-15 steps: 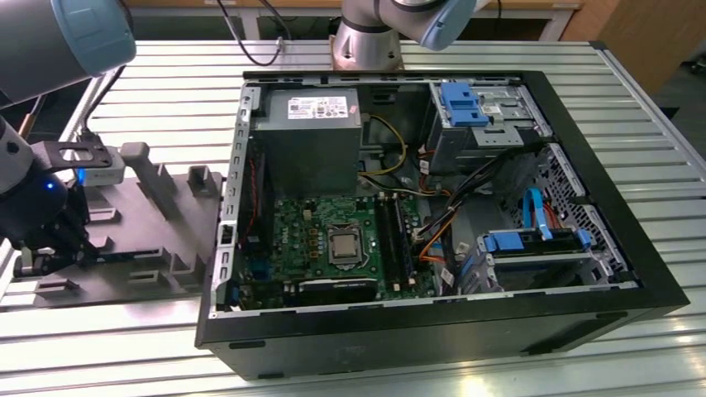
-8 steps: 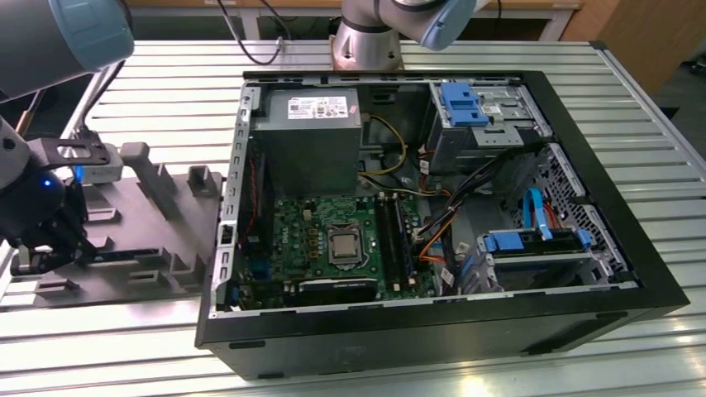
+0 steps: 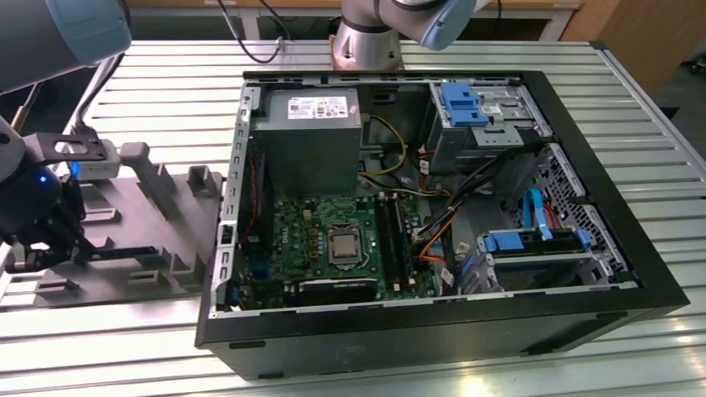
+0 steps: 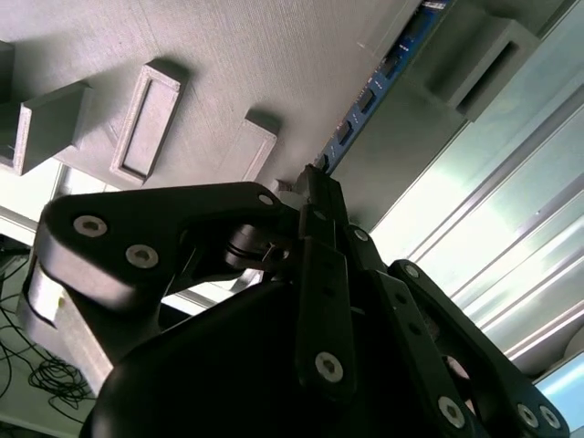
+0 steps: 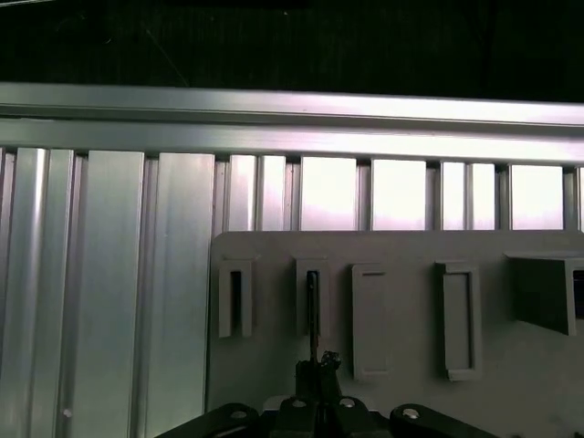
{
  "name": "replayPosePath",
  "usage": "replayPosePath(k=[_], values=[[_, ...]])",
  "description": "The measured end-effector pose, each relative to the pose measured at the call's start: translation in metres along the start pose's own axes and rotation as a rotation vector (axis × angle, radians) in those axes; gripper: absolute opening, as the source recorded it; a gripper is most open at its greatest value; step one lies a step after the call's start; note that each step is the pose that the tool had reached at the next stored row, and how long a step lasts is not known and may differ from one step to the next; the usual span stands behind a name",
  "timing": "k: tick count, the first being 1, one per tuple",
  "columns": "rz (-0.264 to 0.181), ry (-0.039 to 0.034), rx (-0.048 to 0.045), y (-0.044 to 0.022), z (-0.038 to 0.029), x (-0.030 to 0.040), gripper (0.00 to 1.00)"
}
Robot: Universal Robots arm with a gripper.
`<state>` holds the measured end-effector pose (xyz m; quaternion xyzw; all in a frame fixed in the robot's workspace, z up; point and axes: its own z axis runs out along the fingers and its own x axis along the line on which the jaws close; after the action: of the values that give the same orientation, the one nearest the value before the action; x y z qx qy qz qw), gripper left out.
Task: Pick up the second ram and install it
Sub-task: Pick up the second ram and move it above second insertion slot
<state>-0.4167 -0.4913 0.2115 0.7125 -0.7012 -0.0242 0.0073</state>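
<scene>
Evidently the pick-up is only just under way: the gripper (image 5: 316,370) has its fingers narrow, pinched, as far as I can judge, on the second ram (image 5: 312,306) between its ends. The ram runs out on both sides of the fingertips, standing on edge in a slot of the grey holder (image 5: 401,401). Lifting it and seating it in the motherboard (image 3: 314,236), well apart from the gripper inside the open computer case (image 3: 441,335), are not yet done.
</scene>
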Motion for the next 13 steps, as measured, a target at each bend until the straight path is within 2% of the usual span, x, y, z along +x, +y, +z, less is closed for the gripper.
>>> replayPosePath(k=[13], values=[[0.0, 0.0001, -0.0001, 0.0004, -0.0095, -0.0002, 0.12]])
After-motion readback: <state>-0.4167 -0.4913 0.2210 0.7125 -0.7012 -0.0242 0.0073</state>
